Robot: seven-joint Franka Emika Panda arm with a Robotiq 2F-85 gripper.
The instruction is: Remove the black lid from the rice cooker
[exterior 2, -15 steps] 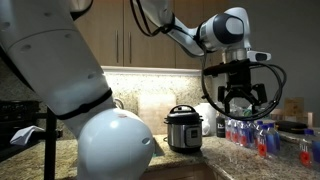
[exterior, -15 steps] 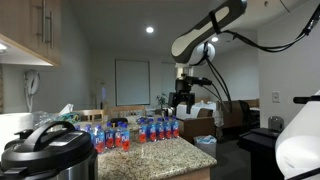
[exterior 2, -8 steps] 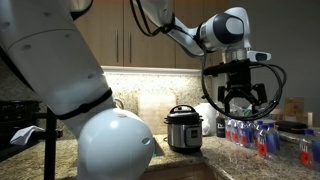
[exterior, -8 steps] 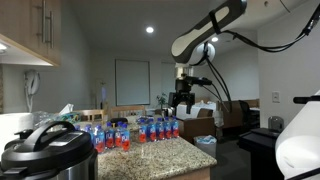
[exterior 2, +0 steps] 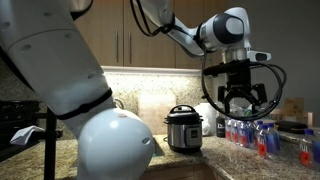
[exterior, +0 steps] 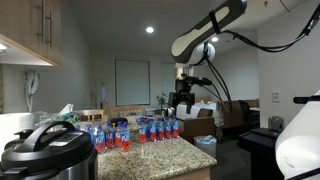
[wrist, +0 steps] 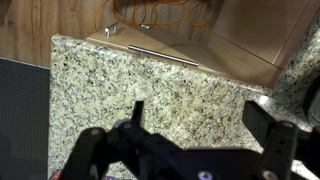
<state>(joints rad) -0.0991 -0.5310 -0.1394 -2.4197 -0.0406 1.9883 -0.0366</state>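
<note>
The rice cooker (exterior 2: 183,131) stands on the granite counter with its steel body and black rim, and shows close at the lower left in an exterior view (exterior: 45,157). The black lid (exterior 2: 182,111) sits on top of it, with its handle showing (exterior: 48,132). My gripper (exterior 2: 238,99) hangs open and empty high above the counter, to the side of the cooker and above the bottles; it also shows in an exterior view (exterior: 182,102). In the wrist view the open fingers (wrist: 200,125) frame bare granite (wrist: 170,85); the cooker shows at the right edge of that view.
Several red-and-blue bottles (exterior: 135,131) stand in rows on the counter, also in an exterior view (exterior 2: 255,134). Wooden cabinets (exterior 2: 130,35) hang above the counter. A large white robot body (exterior 2: 85,120) fills the foreground. The counter edge (wrist: 130,48) drops off to a wooden floor.
</note>
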